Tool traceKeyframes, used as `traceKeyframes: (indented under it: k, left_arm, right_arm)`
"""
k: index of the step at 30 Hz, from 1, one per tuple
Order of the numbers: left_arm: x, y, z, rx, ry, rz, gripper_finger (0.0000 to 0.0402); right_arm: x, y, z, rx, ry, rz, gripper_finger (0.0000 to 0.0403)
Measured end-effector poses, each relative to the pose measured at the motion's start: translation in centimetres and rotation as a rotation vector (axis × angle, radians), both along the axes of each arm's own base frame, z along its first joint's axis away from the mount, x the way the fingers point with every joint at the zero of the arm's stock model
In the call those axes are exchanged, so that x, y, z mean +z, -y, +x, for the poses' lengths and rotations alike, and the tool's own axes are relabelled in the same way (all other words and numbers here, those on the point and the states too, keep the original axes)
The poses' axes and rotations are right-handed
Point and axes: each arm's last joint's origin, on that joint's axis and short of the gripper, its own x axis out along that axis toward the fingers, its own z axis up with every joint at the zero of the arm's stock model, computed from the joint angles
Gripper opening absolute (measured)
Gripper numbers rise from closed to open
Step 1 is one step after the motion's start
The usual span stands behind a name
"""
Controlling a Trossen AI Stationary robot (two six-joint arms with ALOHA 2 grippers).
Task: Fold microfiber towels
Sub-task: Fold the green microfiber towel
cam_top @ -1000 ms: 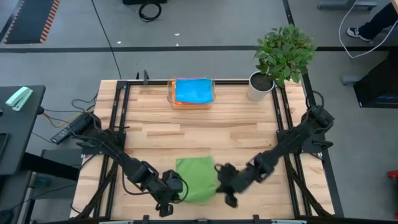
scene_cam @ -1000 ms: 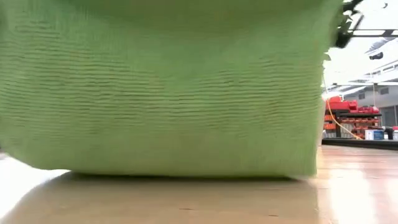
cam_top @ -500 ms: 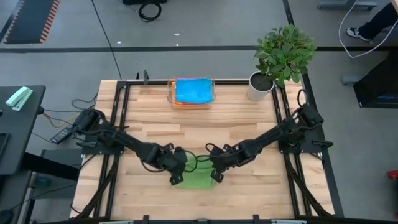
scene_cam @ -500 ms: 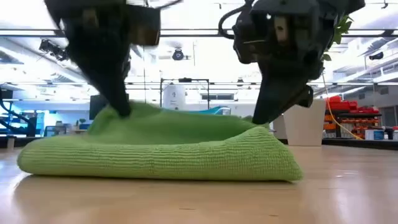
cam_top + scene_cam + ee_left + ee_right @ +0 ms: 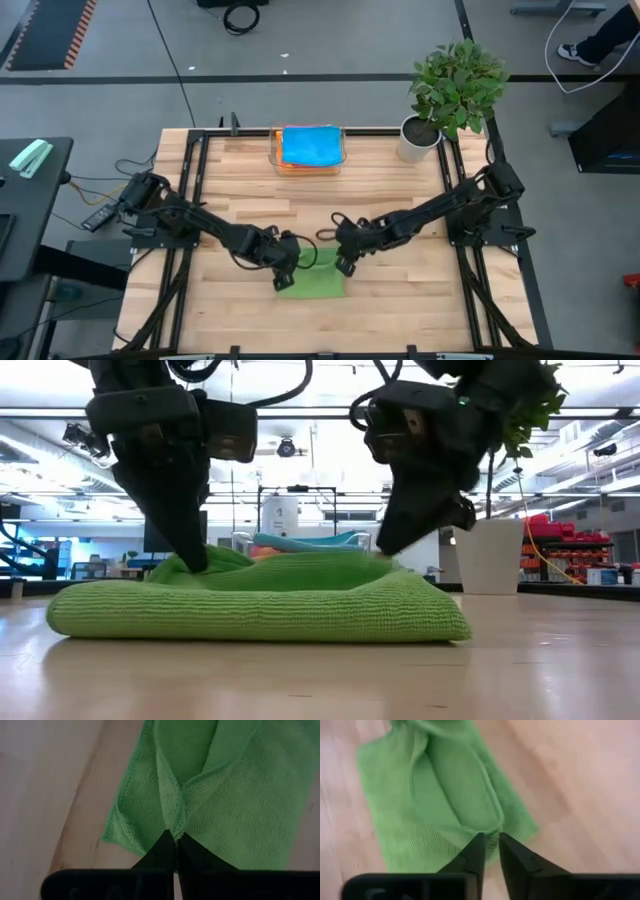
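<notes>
The green microfiber towel [image 5: 317,280] lies folded over itself on the table [image 5: 400,210] at about six o'clock from the table's centre, near the front edge, with both arms reaching in over its far edge. The left end effector [image 5: 175,839] sits at the towel's nine o'clock corner, its two dark tips pressed together on a pinch of the green hem. The right end effector [image 5: 490,851] is at the three o'clock corner, its tips slightly apart with the towel's edge between them; it looks to me to be letting go. From where I stand, the risk is unevenness: if one side releases while the other side is clamped and lifts, the top layer could drag sideways and the fold would skew or spring open. The upper layer already humps up in the middle in the low view, so a quick withdrawal might catch a loop of the pile and pull the corner back. Far back at twelve o'clock, a clear tray [image 5: 277,158] holds a blue towel [image 5: 309,145] on top of an orange one, and a potted plant [image 5: 450,90] stands at about one o'clock, well apart from the work.
</notes>
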Motion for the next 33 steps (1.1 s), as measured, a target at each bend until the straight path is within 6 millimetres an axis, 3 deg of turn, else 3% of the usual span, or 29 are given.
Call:
traceKeyframes:
  k: [6, 9, 11, 13, 16, 26, 33]
  left_arm:
    - [0.0, -0.2, 0.0, 0.007, -0.010, 0.005, 0.0023]
    - [-0.1, -0.2, 0.0, 0.009, -0.013, 0.006, 0.0014]
    - [-0.1, -0.2, 0.0, 0.014, -0.015, 0.004, 0.0010]
    - [-0.1, -0.2, 0.0, 0.019, -0.013, 0.001, 0.0010]
    - [-0.1, -0.2, 0.0, 0.023, -0.011, 0.000, 0.0018]
    - [-0.1, -0.3, 0.0, 0.043, -0.011, -0.009, 0.0019]
    - [-0.1, -0.4, 0.0, 0.053, -0.011, -0.012, 0.0024]
  right_arm:
    - [2.5, 1.1, -0.3, -0.019, 0.076, 0.011, 0.0134]
    - [3.0, -0.3, -0.5, 0.037, 0.112, 0.044, 0.0148]
    - [2.7, -2.0, -0.6, 0.103, 0.119, 0.074, 0.0125]
    - [1.8, -3.4, -0.6, 0.147, 0.109, 0.072, 0.0077]
    - [0.2, -3.9, 0.0, 0.165, 0.111, 0.058, 0.0013]
    - [-4.0, -1.7, 1.9, 0.068, 0.054, -0.014, 0.0005]
    - [-3.3, -0.8, 2.0, -0.012, 0.085, -0.045, 0.0004]
